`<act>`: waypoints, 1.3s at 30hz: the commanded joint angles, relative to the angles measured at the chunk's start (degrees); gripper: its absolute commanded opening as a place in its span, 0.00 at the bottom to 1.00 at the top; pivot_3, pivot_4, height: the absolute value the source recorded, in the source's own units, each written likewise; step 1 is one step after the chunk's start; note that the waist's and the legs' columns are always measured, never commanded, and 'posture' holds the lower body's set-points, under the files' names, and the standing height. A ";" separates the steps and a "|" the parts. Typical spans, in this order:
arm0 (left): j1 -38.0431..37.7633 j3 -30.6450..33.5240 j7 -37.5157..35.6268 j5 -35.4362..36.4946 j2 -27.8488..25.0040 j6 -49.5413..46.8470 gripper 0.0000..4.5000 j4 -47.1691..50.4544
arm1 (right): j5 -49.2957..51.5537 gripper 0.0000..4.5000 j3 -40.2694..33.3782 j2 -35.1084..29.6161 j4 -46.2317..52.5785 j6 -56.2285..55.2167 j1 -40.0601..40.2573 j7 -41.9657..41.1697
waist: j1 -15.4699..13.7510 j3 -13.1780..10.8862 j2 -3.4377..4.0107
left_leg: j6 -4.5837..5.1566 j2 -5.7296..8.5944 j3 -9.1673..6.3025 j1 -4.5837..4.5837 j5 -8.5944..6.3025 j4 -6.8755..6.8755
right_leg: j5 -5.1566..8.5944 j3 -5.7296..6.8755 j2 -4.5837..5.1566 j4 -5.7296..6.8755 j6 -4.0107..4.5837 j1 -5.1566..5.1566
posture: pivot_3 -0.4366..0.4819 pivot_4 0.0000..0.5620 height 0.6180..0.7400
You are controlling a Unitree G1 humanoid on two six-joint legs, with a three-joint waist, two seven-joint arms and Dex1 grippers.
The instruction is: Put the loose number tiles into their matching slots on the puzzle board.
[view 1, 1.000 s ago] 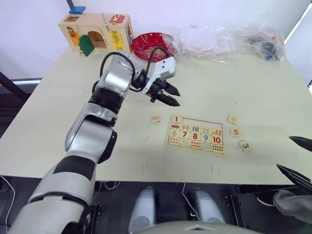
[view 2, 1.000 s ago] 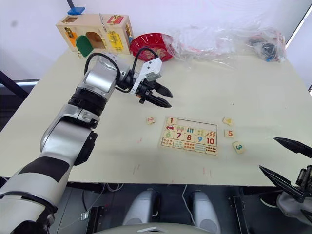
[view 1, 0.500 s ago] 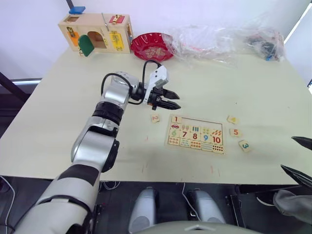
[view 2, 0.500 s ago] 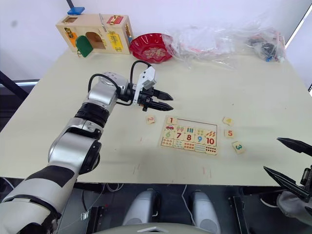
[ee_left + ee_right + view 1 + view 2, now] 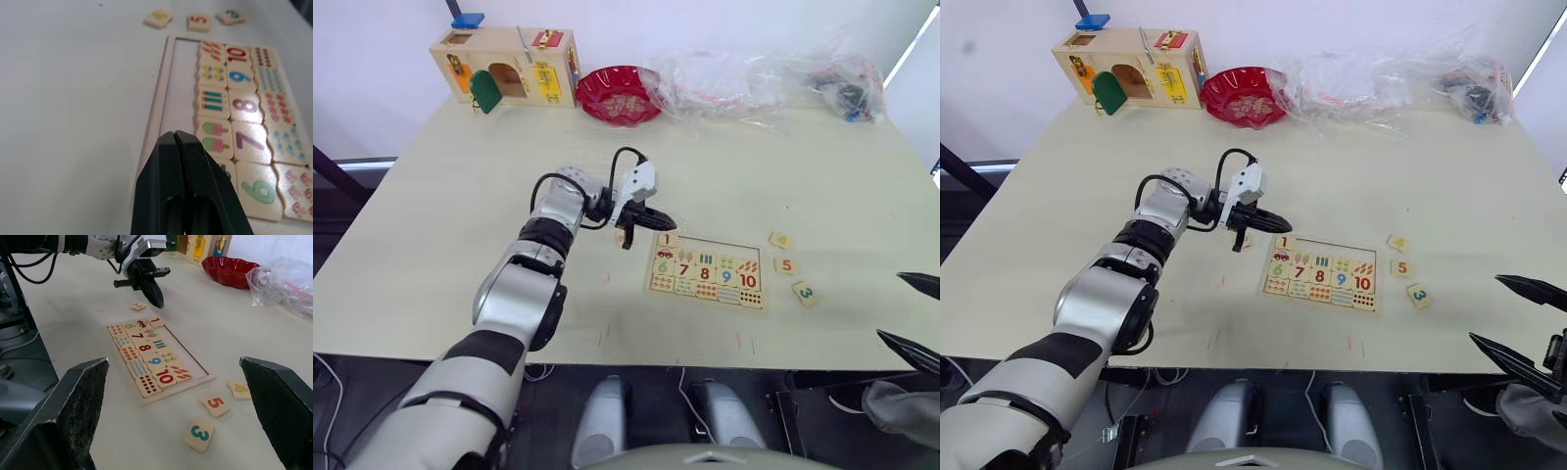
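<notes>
The puzzle board [image 5: 715, 247] lies on the table with its far row of slots bare, apart from the red 1 tile [image 5: 668, 240] at its left end. The pink 2 tile [image 5: 138, 306] lies loose just left of the board. To the board's right lie the yellow 4 [image 5: 780, 240], orange 5 [image 5: 786, 265] and teal 3 [image 5: 805, 292]. My left gripper [image 5: 664, 223] is shut and empty, its tips low over the board's left end between the 2 and the 1. My right gripper [image 5: 1518, 323] hangs open at the table's near right edge.
A wooden box with coloured doors [image 5: 504, 67] stands at the far left corner. A red bowl [image 5: 620, 93] sits beside it, and crumpled clear plastic bags [image 5: 764, 83] lie along the far edge.
My left gripper has come almost straight down over the board's left end. The tiles and my right gripper have not moved.
</notes>
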State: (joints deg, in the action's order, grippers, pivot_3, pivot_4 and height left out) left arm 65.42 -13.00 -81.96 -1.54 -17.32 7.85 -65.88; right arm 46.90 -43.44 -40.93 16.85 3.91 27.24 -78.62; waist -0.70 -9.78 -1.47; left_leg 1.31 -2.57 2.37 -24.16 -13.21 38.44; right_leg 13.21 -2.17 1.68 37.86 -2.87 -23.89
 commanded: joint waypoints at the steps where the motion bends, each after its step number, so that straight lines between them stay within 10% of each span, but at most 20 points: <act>1: 1.76 0.71 1.73 -0.97 0.69 1.79 0.01 -0.87 | 0.36 1.00 -0.57 0.30 1.64 -0.04 0.47 0.23 | -0.03 0.00 0.00 | 0.00 0.00 0.00 0.00 0.00 0.00 | 0.00 0.00 0.00 0.00 0.00 0.00 | 0.48 0.27 1.00; 39: 2.31 1.04 6.87 -5.74 -0.08 1.93 0.01 -4.37 | 0.72 1.00 0.49 1.45 5.01 0.92 0.97 2.36 | 0.01 0.00 0.00 | 0.00 0.00 -0.01 -0.01 0.00 0.00 | 0.00 0.01 0.00 0.00 0.00 0.00 | 0.48 0.27 1.00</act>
State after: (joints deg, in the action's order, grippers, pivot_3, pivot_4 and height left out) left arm 67.00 -12.89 -75.21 -7.27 -16.78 9.27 -70.73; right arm 46.73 -42.38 -39.33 20.23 4.70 28.18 -76.63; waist -0.69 -9.78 -1.47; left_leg 1.31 -2.57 2.36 -24.16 -13.22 38.43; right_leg 13.21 -2.16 1.68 37.86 -2.88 -23.89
